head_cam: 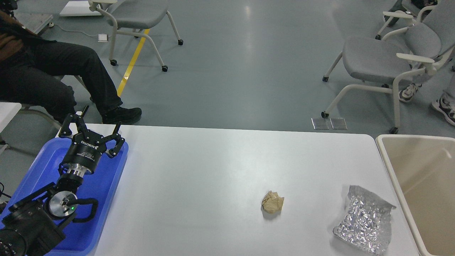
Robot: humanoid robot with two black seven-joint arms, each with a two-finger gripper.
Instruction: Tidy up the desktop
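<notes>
Your left gripper (101, 122) stood wide open and empty at the left of the frame, above the blue tray (106, 199); your right gripper was out of view. The desktop (199, 177) filled the lower middle, with a paper ball (272, 202) low and right of centre and a foil bag (364, 220) near the beige bin (391, 167) at the right edge. Both were well apart from your open fingers, so a long reach risked knocking the ball away. The foil bag looked slippery and could have slid from a shallow pinch.
</notes>
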